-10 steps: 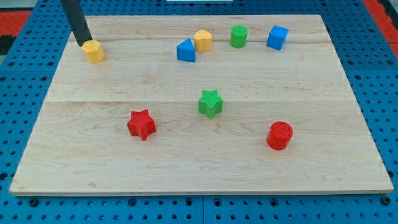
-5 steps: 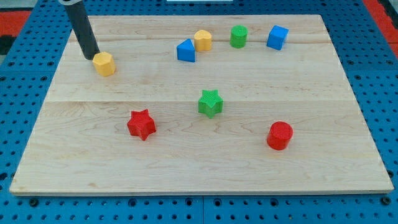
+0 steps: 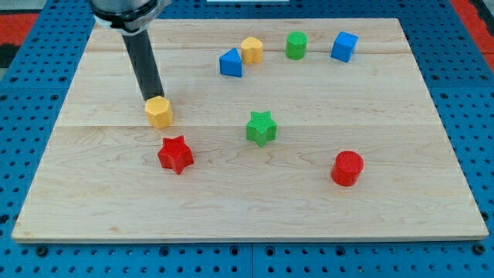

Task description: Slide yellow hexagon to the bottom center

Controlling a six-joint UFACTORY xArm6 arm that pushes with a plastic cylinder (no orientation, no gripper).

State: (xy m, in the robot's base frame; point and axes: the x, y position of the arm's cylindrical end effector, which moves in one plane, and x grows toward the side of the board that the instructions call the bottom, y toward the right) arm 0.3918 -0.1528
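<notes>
- The wooden board (image 3: 432, 201) fills the frame and lies on a blue pegboard surface (image 3: 31, 93); no containers show.
- Lower right of the frame: a red cylinder (image 3: 346, 167).
- Lower left of centre: a red star (image 3: 175, 154).
- Centre: a green star (image 3: 262, 127).
- Left of centre: the yellow hexagon (image 3: 158, 112), just above the red star and apart from it.
- My tip (image 3: 153, 100) touches the hexagon's upper left edge; it is a plain rod with nothing to open or close.
- Top of the frame, left to right: a blue triangle (image 3: 230, 62) touching a second yellow block (image 3: 252, 49), a green cylinder (image 3: 296, 45), a blue cube (image 3: 344, 46).
</notes>
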